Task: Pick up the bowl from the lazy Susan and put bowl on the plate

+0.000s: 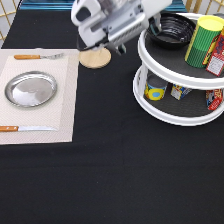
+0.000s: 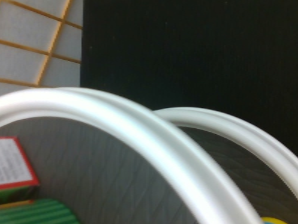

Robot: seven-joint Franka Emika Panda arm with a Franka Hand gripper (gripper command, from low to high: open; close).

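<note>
The glossy black bowl [image 1: 172, 30] sits on the upper shelf of the white two-tier lazy Susan [image 1: 150, 60] at the exterior view's upper right. My gripper [image 1: 121, 46] hovers at the exterior view's top centre, just left of the lazy Susan's upper rim and the bowl, and holds nothing that shows. The silver metal plate [image 1: 31, 89] lies empty on a pale placemat [image 1: 65, 100] at the left. The wrist view shows the lazy Susan's two white rims [image 2: 131, 135] from close by; the bowl is out of that view.
A round wooden coaster [image 1: 95, 58] lies below the gripper. A fork [image 1: 37, 56] and a knife [image 1: 25, 128] flank the plate. A green and yellow can [image 1: 204, 41] and a red box [image 1: 217, 57] share the upper shelf. Small packages [image 1: 156, 90] stand on the lower shelf.
</note>
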